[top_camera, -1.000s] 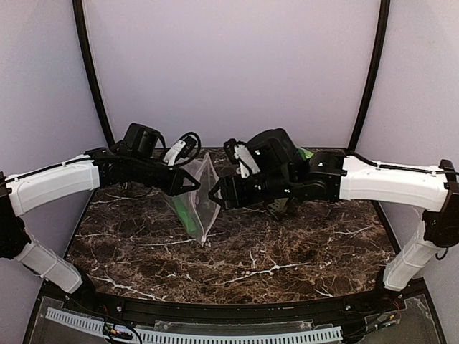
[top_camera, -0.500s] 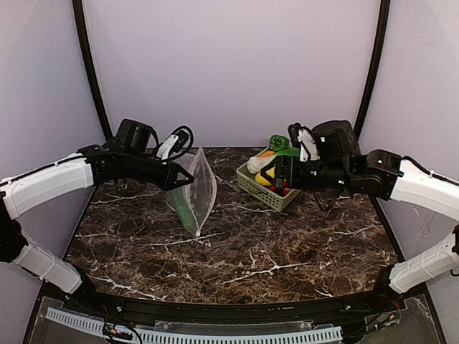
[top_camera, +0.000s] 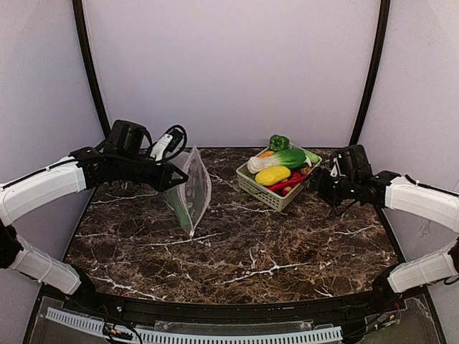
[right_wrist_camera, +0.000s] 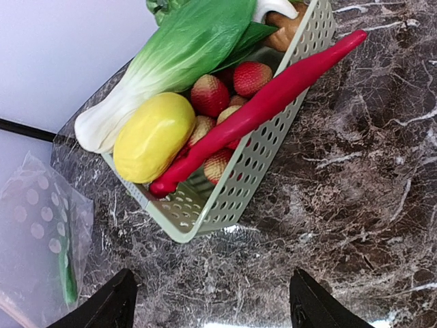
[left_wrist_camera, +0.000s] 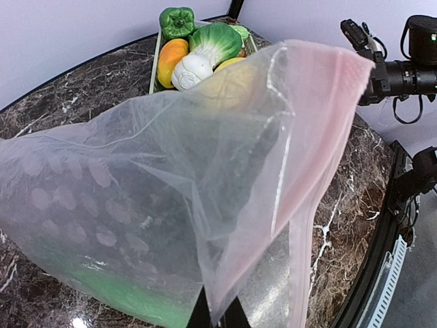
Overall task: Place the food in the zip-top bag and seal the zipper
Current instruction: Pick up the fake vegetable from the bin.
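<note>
Green item (left_wrist_camera: 136, 307) blurred inside zip-top bag (left_wrist_camera: 171, 191), yellow piece (left_wrist_camera: 229, 68) half hidden behind it

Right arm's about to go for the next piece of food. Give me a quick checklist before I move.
1. The left gripper is shut on the zip-top bag, holding it up: ok.
2. Bag mouth spread wide enough for a drop: cannot tell.
3. The right gripper is open and empty: ok.
4. The red chili lies on top in the basket, nothing over it: ok.
5. Only bare table between right gripper and basket: ok.
6. A green piece sits inside the bag: ok.
</note>
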